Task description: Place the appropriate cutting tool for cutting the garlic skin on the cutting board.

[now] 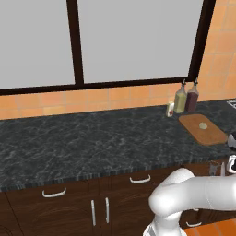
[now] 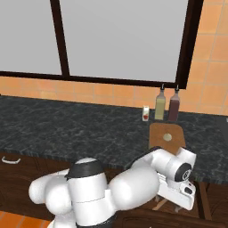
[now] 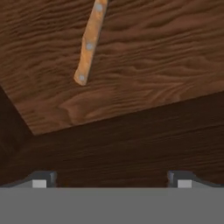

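Below, hand [image 3: 112,181] fingers apart, empty, over riveted knife handle [image 3: 89,43]; no legible writing.

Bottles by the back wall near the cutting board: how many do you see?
2. An olive-coloured bottle and a dark red bottle stand side by side behind the cutting board. A small shaker sits left of them.

I see the garlic [image 1: 203,125] resting on the cutting board [image 1: 209,134] at the countertop's [image 1: 92,143] right end, two bottles [image 1: 186,97] standing just behind.
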